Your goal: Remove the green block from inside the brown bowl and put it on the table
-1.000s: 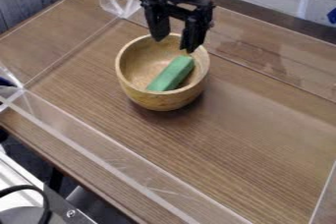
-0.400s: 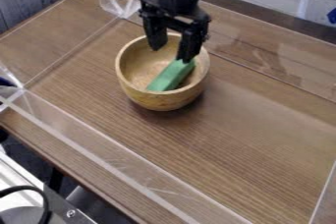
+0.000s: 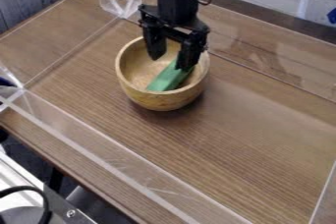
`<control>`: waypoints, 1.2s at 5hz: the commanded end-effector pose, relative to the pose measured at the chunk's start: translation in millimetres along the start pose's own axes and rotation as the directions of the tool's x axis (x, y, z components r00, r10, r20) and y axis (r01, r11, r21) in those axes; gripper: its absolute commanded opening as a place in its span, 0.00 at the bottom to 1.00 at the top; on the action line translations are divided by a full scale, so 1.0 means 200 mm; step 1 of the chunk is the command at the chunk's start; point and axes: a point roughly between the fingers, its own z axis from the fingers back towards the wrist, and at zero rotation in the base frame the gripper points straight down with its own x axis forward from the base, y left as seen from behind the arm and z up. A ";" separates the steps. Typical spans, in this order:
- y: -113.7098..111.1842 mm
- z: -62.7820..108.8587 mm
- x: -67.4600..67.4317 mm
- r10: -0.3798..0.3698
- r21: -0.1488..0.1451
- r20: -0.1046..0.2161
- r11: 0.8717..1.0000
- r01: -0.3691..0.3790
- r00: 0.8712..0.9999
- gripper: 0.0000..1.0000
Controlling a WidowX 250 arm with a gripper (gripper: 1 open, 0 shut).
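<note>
In the camera view the claw (image 3: 172, 55) stood wide over the brown bowl (image 3: 161, 100), its two fingers reaching inside the rim, one on either side of the bowl's hollow. The green block (image 3: 170, 77) lay in the bowl, slanting across it, its upper end close to the right-hand finger in the picture. The fingers could easily have come down on the block's end instead of straddling it, since it lay at a slant and off toward one side. A finger pressing on the thick rim might have tipped or dragged the bowl across the tabletop (image 3: 243, 135). Gripped only by its end, the block could have swivelled, caught the curved wall on the way up and dropped back in.
</note>
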 end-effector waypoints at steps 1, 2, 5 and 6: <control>0.01 0.14 0.03 0.001 0.010 0.082 1.000 -0.002 0.997 1.00; 0.01 0.17 0.04 0.002 0.007 0.097 1.000 -0.002 0.995 1.00; 0.01 0.13 0.04 0.008 0.007 0.091 1.000 -0.009 0.996 1.00; 0.02 0.10 0.03 0.011 0.008 0.080 1.000 -0.012 0.997 1.00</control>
